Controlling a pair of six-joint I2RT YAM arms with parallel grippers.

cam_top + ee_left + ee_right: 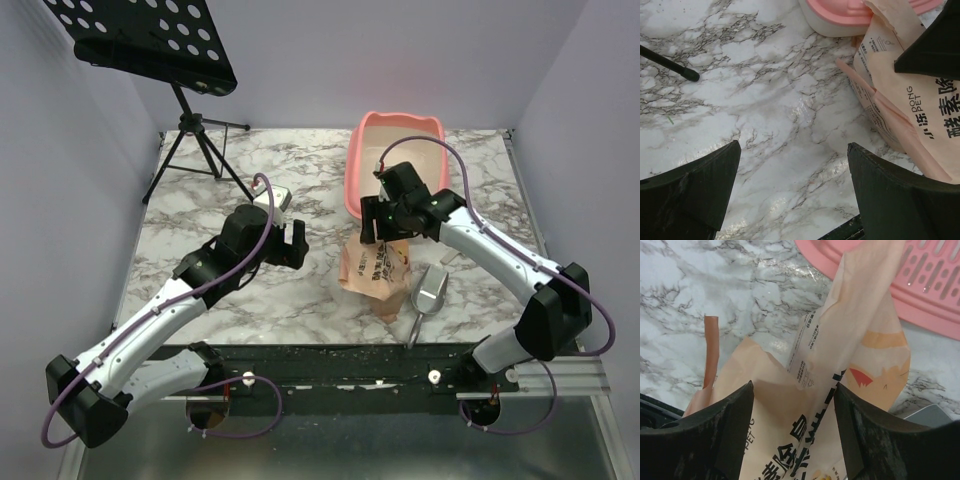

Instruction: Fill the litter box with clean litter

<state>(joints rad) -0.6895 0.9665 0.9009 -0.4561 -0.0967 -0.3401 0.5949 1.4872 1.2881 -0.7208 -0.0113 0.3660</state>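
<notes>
The right gripper (383, 235) stands with jaws apart astride the raised top fold of the printed litter bag (375, 272). Paper lies between its fingers but is not pinched, so it seems placed to take hold and tip the bag. The litter box (400, 160) sits just behind the bag on the marble table (300, 170). No clean litter can be made out inside it; the granules are presumably hidden in the bag. A metal scoop (430, 292) lies just beside the bag. The left gripper (794, 147) hovers open over the marble on the bag's left, likely ready to steady it.
</notes>
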